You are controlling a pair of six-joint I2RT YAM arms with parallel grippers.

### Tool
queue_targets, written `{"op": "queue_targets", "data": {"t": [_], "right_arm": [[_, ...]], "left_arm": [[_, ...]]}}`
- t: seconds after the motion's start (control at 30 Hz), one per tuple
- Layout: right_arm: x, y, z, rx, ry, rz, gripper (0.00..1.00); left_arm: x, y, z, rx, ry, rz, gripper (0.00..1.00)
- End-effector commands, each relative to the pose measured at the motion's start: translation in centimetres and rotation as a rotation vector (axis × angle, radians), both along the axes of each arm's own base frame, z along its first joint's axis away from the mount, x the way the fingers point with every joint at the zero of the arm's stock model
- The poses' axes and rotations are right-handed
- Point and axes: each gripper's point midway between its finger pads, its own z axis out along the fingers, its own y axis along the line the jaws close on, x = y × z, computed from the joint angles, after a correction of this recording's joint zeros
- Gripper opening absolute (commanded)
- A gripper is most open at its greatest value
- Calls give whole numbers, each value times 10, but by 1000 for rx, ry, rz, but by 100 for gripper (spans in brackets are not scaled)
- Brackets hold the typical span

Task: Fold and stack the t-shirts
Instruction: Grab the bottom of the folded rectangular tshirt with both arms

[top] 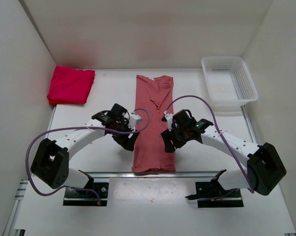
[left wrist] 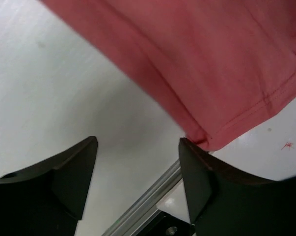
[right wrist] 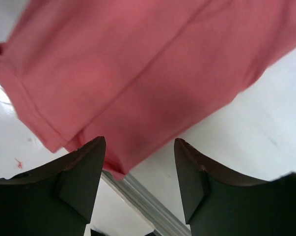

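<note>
**Pincers released at both edges of the salmon shirt**

We see the salmon shirt point(top: 154, 123) lying flat on the tabletop point(top: 89, 147), folded lengthwise into a long narrow strip. Its collar points to 12 o'clock and its hem to 6 o'clock, close to the rail point(top: 113, 173) at the near edge.

The left pincer point(top: 129, 141) sits at the strip's 8 o'clock edge with its jaws apart, grasping nothing. In its wrist view we see bare tabletop between the fingers point(left wrist: 69, 177). The shirt's hem corner lies just at the tip of the other finger, and we cannot tell whether they touch.

The right pincer point(top: 168, 143) sits at the strip's 4 o'clock edge, also released. In its wrist view the shirt's folded lower corner lies under the gap between the fingers point(right wrist: 197, 177), unclamped.

At 10 o'clock, well apart from the strip, a red pile point(top: 70, 84) of folded cloth rests by the back wall. We cannot tell how many shirts are in it. A white mesh basket point(top: 246, 78) stands at 2 o'clock.
</note>
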Motion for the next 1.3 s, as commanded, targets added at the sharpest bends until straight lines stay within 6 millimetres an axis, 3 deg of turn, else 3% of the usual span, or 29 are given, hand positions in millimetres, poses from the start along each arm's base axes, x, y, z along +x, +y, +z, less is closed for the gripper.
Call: {"op": "queue_targets", "data": {"t": [0.0,0.07,0.13,0.27,0.47,0.6,0.77,0.87,1.07,1.27], "right_arm": [[-14,-5,-14,10,98,-22,57],[-21,-8,-23,-14,128,-68,58],[-25,-9,-26,-28,134,-106,59],[-37,-8,-25,-22,158,-138,58],[-48,-10,-37,-19,218,-184,52],[-69,-14,-44,-23,266,-159,51],[-78,-14,-49,-9,282,-140,50],[-84,-9,-48,24,303,-109,48],[-99,-8,-53,38,333,-57,47],[-104,-12,-60,39,354,-65,46]], "left_arm": [[-17,-26,-10,-18,33,-39,80],[-33,-45,-14,16,25,-106,82],[-33,-51,-20,32,31,-77,80],[-39,-24,-44,27,232,174,79],[-92,-32,-58,44,263,52,80],[-88,-22,-71,67,307,148,80],[-84,-40,-70,36,328,132,79],[-95,-48,-69,32,339,87,76],[-116,-42,-76,28,402,58,58],[-124,-36,-80,34,423,59,57]]}}
